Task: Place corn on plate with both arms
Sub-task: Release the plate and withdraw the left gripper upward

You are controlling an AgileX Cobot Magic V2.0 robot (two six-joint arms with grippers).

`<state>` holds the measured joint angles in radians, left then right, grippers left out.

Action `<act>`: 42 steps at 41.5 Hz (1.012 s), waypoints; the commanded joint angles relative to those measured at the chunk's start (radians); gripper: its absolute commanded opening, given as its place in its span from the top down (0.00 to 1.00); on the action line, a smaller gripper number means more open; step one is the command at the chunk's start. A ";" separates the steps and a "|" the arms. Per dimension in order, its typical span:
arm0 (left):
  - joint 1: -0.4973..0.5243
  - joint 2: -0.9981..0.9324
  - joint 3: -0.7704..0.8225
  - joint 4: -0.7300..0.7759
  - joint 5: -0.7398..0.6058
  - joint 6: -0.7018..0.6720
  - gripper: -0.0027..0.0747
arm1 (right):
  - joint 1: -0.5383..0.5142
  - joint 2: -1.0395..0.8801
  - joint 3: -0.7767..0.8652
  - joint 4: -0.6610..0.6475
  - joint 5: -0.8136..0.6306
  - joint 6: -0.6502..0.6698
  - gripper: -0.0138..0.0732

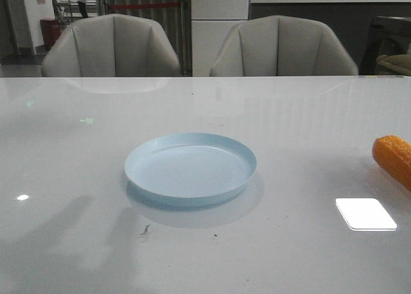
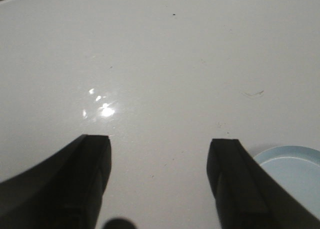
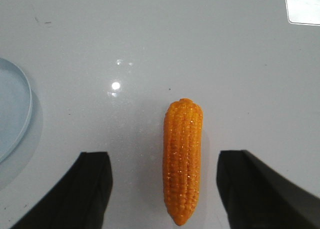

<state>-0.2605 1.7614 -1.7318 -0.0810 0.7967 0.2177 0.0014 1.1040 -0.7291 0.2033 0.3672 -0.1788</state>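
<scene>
The pale blue plate [image 1: 191,168] rests empty at the middle of the white table. An orange corn cob [image 1: 393,158] lies on the table at the far right edge of the front view, partly cut off. In the right wrist view the corn [image 3: 183,160] lies lengthwise between the two black fingers of my right gripper [image 3: 165,156], which is open and above it, not touching. My left gripper [image 2: 160,141] is open over bare table, with the plate's rim [image 2: 290,161] beside one finger. Neither gripper shows in the front view.
Two grey chairs [image 1: 112,47] stand behind the table's far edge. A bright rectangular light reflection [image 1: 365,214] lies on the tabletop near the corn. The plate's edge [image 3: 15,114] shows to one side in the right wrist view.
</scene>
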 commanded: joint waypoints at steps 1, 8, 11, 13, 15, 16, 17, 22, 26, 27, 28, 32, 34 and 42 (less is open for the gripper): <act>0.049 -0.142 0.116 0.005 -0.150 -0.015 0.35 | -0.005 -0.015 -0.036 0.004 -0.046 -0.007 0.21; 0.158 -0.350 0.477 -0.004 -0.355 -0.015 0.35 | -0.005 -0.015 -0.036 0.003 -0.012 -0.007 0.21; 0.214 -0.451 0.627 -0.008 -0.471 -0.015 0.35 | -0.005 -0.015 -0.036 0.003 -0.011 -0.007 0.21; 0.238 -0.508 0.701 -0.008 -0.521 -0.015 0.35 | -0.005 -0.015 -0.036 0.003 -0.011 -0.007 0.21; 0.258 -0.555 0.757 -0.008 -0.539 -0.015 0.35 | -0.005 -0.015 -0.036 0.003 -0.011 -0.007 0.21; 0.266 -0.570 0.775 -0.008 -0.539 -0.015 0.35 | -0.005 -0.015 -0.036 0.003 -0.011 -0.007 0.21; 0.270 -0.584 0.793 -0.008 -0.539 -0.015 0.35 | -0.005 -0.015 -0.036 0.003 -0.011 -0.007 0.21; 0.275 -0.644 0.895 -0.008 -0.555 -0.015 0.35 | -0.005 -0.015 -0.036 0.003 -0.005 -0.007 0.21; 0.275 -0.676 0.966 -0.028 -0.592 -0.015 0.35 | -0.005 -0.015 -0.036 0.003 0.002 -0.007 0.21; 0.275 -0.682 0.977 -0.036 -0.600 -0.015 0.35 | -0.005 -0.015 -0.036 0.003 0.007 -0.007 0.21; 0.275 -0.688 0.989 -0.045 -0.605 -0.015 0.35 | -0.005 -0.015 -0.036 0.003 0.013 -0.007 0.21; 0.275 -0.698 1.007 -0.058 -0.612 -0.015 0.35 | -0.005 -0.007 -0.036 0.003 0.046 -0.007 0.21; 0.275 -0.698 1.007 -0.061 -0.603 -0.015 0.35 | -0.005 0.006 -0.038 -0.008 0.055 -0.007 0.21; 0.275 -0.698 1.007 -0.091 -0.561 -0.015 0.35 | -0.005 0.120 -0.143 -0.041 0.134 -0.007 0.21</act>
<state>0.0149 1.0860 -0.6982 -0.1433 0.2831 0.2154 0.0014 1.1972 -0.7835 0.1706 0.5151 -0.1788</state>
